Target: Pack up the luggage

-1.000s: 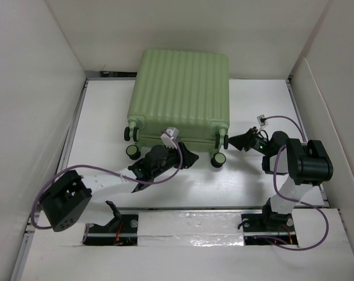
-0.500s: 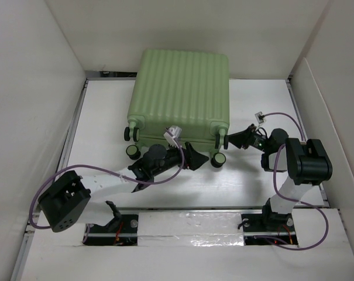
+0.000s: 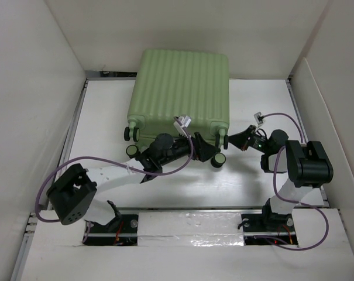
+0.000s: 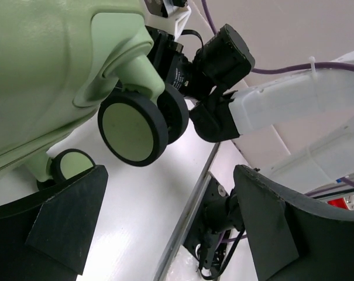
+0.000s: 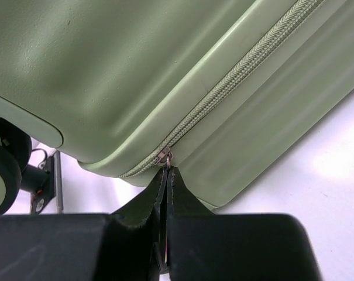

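1. Shifted right since a second ago: left gripper (image 3: 207, 151), along the near side of the luggage (image 3: 179, 93) toward its near-right wheel (image 4: 133, 126). Fingers gone from part-closed to spread wide, holding nothing.
2. Closed over the same second: right gripper (image 5: 167, 175), fingertips pressed together and pinching the zipper pull (image 5: 164, 156) at the luggage's near-right corner.
3. Luggage position: flat on the table (image 3: 253, 181), at the middle of the far edge, ribbed shell up, wheels facing the near edge.
4. Step in hand, by judgement: working the zip. Shell halves already together, grip just taken on the pull.
5. Next move calls for dragging the pull along the zipper (image 5: 247, 67), in line with the seam, without easing the pinch. Probably also needs the left gripper braced against the shell by the wheel, to stop the case sliding on the table. Can't tell from here which way the slider has to run.
6. Risk: thin tab slipping out of the fingertips on an off-axis pull.
7. Container: shut, nothing of the inside visible, so no telling what is packed. Teeth look meshed on the run beyond the slider in the right wrist view; unclear on the other side of it.
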Available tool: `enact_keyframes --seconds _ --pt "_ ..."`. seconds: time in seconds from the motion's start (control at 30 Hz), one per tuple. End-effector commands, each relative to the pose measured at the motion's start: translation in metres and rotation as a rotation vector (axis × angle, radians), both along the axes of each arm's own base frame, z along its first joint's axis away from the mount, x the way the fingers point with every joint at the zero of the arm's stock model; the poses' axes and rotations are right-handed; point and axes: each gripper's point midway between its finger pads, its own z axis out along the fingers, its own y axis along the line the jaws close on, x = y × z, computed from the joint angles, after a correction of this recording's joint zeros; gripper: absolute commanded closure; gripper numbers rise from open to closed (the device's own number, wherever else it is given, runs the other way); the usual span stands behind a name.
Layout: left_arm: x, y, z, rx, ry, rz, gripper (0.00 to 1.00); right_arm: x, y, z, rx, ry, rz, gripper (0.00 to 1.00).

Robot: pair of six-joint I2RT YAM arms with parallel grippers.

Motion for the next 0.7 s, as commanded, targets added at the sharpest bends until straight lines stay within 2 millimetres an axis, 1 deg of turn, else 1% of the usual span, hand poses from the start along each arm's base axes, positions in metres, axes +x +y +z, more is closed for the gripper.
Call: enact_keyframes --seconds 0.0,0.03,0.07,0.13,0.17,0.23,0.27,0.3,0.33,0.37,0.4,0.43,0.47,0.5,0.53,0.57,0.6,0.63,0.67 --pt "-0.003 -0.013 0.029 -0.058 -0.054 -0.045 0.12 -0.012 0.008 0.068 -0.040 -0.513 0.012 1.00" --pt "-0.005 -0.016 0.028 -0.055 -0.053 -0.051 0.12 -0.012 0.008 0.069 -0.040 -0.517 0.012 1.00" --pt "-0.003 -0.018 0.031 -0.055 -0.059 -0.048 0.12 -0.014 0.007 0.068 -0.037 -0.510 0.000 1.00" --pt "0.002 -0.022 0.028 -0.045 -0.056 -0.040 0.12 -0.016 0.006 0.066 -0.029 -0.488 -0.021 1.00" --pt "0.003 -0.025 0.032 -0.049 -0.058 -0.043 0.12 -0.017 0.005 0.065 -0.026 -0.478 -0.033 1.00" --pt "0.008 -0.029 0.029 -0.038 -0.053 -0.036 0.14 -0.017 0.005 0.059 -0.025 -0.451 -0.064 1.00" --pt "0.012 -0.032 0.033 -0.035 -0.052 -0.028 0.14 -0.019 0.004 0.051 -0.030 -0.407 -0.078 1.00" --pt "0.016 -0.036 0.028 -0.019 -0.048 -0.021 0.15 -0.021 0.005 0.046 -0.035 -0.388 -0.089 1.00" --pt "0.019 -0.040 0.033 -0.023 -0.053 -0.021 0.16 -0.018 0.004 0.043 -0.052 -0.388 -0.118 1.00" --pt "0.021 -0.043 0.033 -0.023 -0.051 -0.021 0.17 -0.023 0.005 0.042 -0.064 -0.384 -0.128 1.00" --pt "0.024 -0.047 0.026 -0.012 -0.041 -0.025 0.18 -0.023 0.006 0.031 -0.078 -0.324 -0.132 1.00" --pt "0.025 -0.050 0.026 -0.013 -0.039 -0.031 0.19 -0.022 0.011 0.030 -0.102 -0.334 -0.147 1.00" --pt "0.027 -0.054 0.031 -0.025 -0.045 -0.033 0.19 -0.023 0.014 0.028 -0.118 -0.321 -0.152 1.00" --pt "0.025 -0.060 0.026 -0.020 -0.036 -0.045 0.20 -0.026 0.018 0.026 -0.144 -0.280 -0.153 1.00" --pt "0.026 -0.063 0.028 -0.028 -0.037 -0.046 0.21 -0.019 0.017 0.027 -0.203 -0.309 -0.205 1.00" --pt "0.028 -0.065 0.034 -0.036 -0.043 -0.048 0.21 -0.026 0.031 0.025 -0.239 -0.303 -0.185 1.00" --pt "0.029 -0.067 0.033 -0.036 -0.043 -0.046 0.21 -0.033 0.032 0.024 -0.288 -0.256 -0.197 1.00" --pt "0.030 -0.068 0.035 -0.039 -0.045 -0.046 0.21 -0.030 0.028 0.025 -0.334 -0.261 -0.265 1.00" --pt "0.032 -0.070 0.041 -0.047 -0.053 -0.046 0.22 -0.042 0.038 0.019 -0.356 -0.230 -0.238 1.00"
